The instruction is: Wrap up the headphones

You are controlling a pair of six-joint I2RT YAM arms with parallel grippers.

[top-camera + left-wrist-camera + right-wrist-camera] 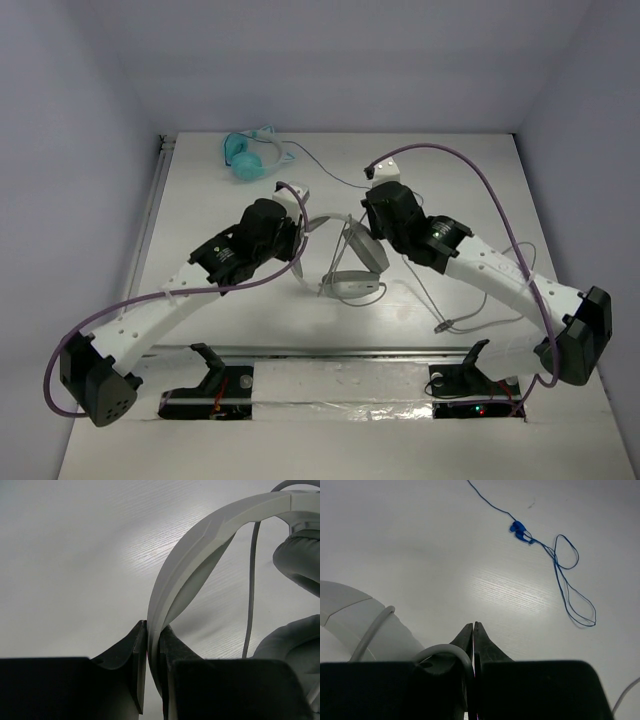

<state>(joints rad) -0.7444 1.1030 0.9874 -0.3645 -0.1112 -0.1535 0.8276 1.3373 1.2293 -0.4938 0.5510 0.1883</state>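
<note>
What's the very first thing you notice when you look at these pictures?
The white headphones stand out in the middle of the table. The left gripper pinches their headband, and the right gripper is shut on nothing, their thin grey cable against its finger. Smaller teal headphones lie at the far edge, with a blue cord looping across the table.

The headphones (352,262) lie mid-desk (200,200) between the left gripper (152,630), on their headband, and the right gripper (473,627), against their cable (443,323), which trails right and forward. Smaller headphones (245,160) sit far behind, left.
</note>
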